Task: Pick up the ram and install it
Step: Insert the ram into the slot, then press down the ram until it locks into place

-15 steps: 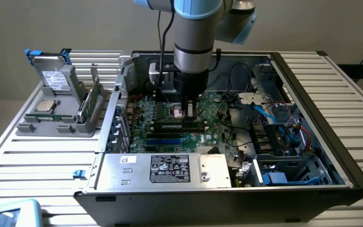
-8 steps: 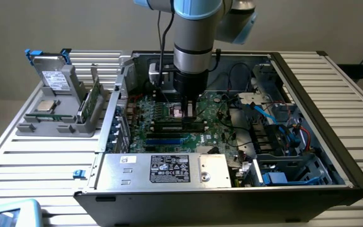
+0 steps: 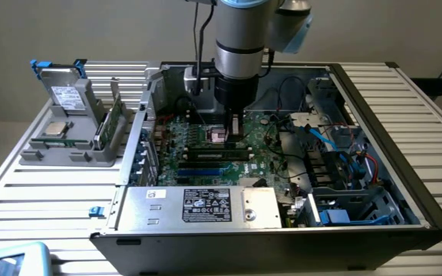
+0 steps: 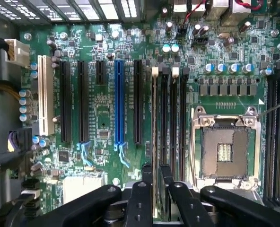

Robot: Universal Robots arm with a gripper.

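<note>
The ram is a thin green stick seen edge-on. It stands in the memory slot beside several empty black slots, with a white latch at its far end. My gripper straddles the near end of the stick. Its black fingers are slightly apart, one on each side, with a narrow gap to the board. In the exterior view the gripper reaches straight down into the open computer case, low over the middle of the motherboard.
An empty processor socket lies right beside the memory slots. A grey holder at the exterior view's left carries a drive with blue tabs, a silver chip and a green board. Cables and a silver power supply crowd the case.
</note>
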